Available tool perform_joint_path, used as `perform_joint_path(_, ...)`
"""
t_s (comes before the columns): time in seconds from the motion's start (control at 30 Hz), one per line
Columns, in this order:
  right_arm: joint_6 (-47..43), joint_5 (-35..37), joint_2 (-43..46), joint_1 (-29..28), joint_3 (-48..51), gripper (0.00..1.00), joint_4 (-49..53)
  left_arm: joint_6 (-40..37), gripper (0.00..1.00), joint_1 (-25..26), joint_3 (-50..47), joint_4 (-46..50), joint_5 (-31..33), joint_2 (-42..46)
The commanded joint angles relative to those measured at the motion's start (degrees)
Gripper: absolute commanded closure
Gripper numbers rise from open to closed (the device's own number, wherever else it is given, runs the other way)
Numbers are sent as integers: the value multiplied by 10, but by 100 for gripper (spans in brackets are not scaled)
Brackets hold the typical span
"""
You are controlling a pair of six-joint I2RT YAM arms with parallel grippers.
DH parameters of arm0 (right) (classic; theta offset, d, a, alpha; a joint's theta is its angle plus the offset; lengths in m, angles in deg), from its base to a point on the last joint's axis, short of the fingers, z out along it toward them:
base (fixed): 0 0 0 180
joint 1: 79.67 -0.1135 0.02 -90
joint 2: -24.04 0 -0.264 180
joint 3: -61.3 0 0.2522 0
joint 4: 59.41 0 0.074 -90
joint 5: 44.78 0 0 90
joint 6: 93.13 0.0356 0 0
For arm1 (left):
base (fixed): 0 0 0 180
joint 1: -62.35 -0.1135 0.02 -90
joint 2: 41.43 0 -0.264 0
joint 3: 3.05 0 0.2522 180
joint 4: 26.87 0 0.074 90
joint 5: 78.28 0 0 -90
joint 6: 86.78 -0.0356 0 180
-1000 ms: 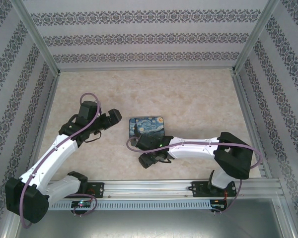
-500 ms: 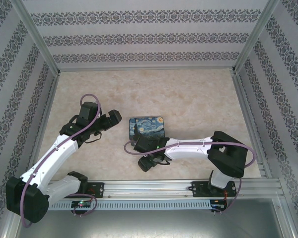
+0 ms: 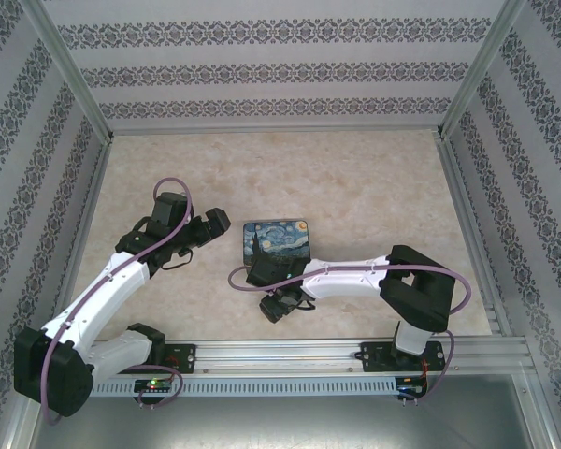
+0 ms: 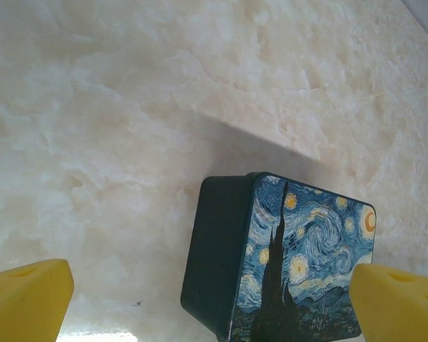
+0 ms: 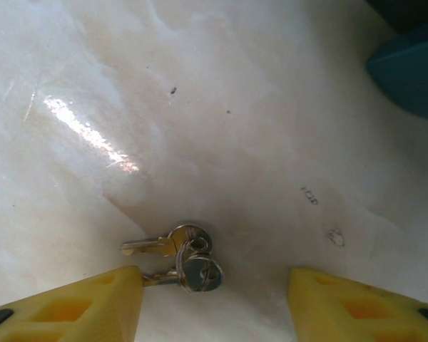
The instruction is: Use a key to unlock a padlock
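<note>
Two small metal keys point(image 5: 185, 260) on a ring lie flat on the pale marble table point(image 5: 257, 142). My right gripper point(image 5: 212, 282) hangs low over them, open, with the keys between its yellow fingers. The blade of the lower key touches the left finger point(image 5: 93, 303). In the top view the right gripper point(image 3: 279, 307) sits just in front of a tin box. My left gripper point(image 4: 210, 285) is wide open with nothing in it, hovering beside that box; it is also in the top view point(image 3: 220, 223). The padlock is out of view.
A tin box printed with a starry night painting point(image 3: 278, 239) stands mid-table, its dark side wall point(image 4: 217, 242) facing the left gripper. Patterned walls point(image 3: 280, 75) close in the table at the back and on both sides. A metal rail point(image 3: 290, 354) runs along the near edge.
The right gripper's fingers have drawn closer together around the keys, and the right arm's elbow has shifted left. The left arm has barely moved.
</note>
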Motion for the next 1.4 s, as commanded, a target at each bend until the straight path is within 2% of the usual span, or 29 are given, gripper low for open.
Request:
perform_joint_path(0.0, 6, -16, -26, -5, -9, 47, -34, 5, 1, -8, -8, -21, 0, -2)
perform_joint_path(0.2, 15, -3, -5, -5, 3, 48, -20, 5, 1, -9, -8, -25, -7, -2)
perform_joint_path(0.73, 21, 18, 85, 4, 38, 42, 11, 8, 1, -9, -7, -30, -14, -6)
perform_joint_path(1.0, 9, -9, 38, 9, -6, 39, -2, 10, 1, -9, -5, -29, -13, -9)
perform_joint_path(1.37, -6, -21, -9, 9, -21, 40, -7, 11, 1, -9, -5, -27, -11, -8)
